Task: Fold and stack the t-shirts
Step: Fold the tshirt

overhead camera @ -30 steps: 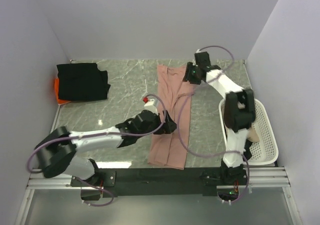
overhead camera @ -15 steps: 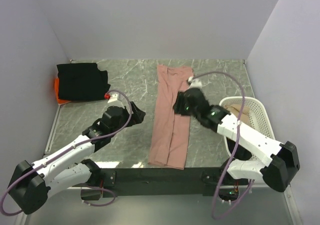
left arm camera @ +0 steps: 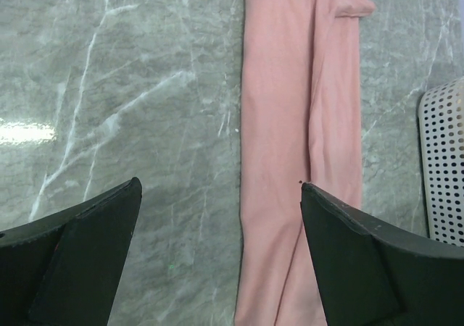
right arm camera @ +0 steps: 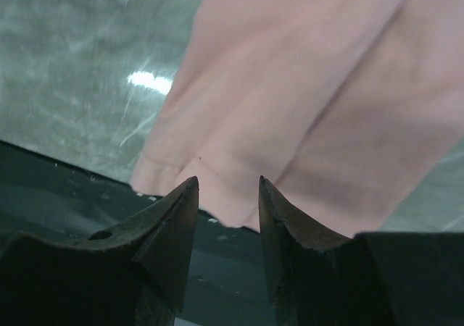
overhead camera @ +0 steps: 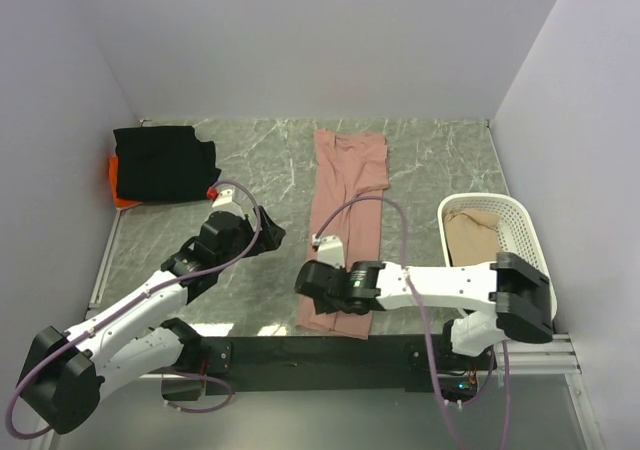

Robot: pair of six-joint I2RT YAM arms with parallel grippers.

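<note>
Right wrist view, right claw (right arm camera: 228, 182) hovering part-open over near hem of pink t-shirt (right arm camera: 312, 87), gripping nothing, left claw (left arm camera: 220, 188) gaping wide, empty.

**A robot test booth in a lab**

Plain pale walls (overhead camera: 300, 40) box in the table (overhead camera: 430, 160) on three sides, like a purpose-built cell rather than a room in a home. The table has a grey marble-patterned top that shows glare from overhead light. At its near edge a left arm (overhead camera: 140, 305) and a right arm (overhead camera: 440, 282), both white and black, are bolted to a black plate (overhead camera: 300, 350) on silver metal rails (overhead camera: 540, 350). Purple cables (overhead camera: 345, 210) loop loosely from the arms. Laundry lies on the table: a white mesh basket (overhead camera: 535, 260) at the right edge, a pink shirt (overhead camera: 345, 170) laid out long in the middle, and a black shirt (overhead camera: 165, 160) on an orange shirt (overhead camera: 113, 178) in the far left corner.
</note>
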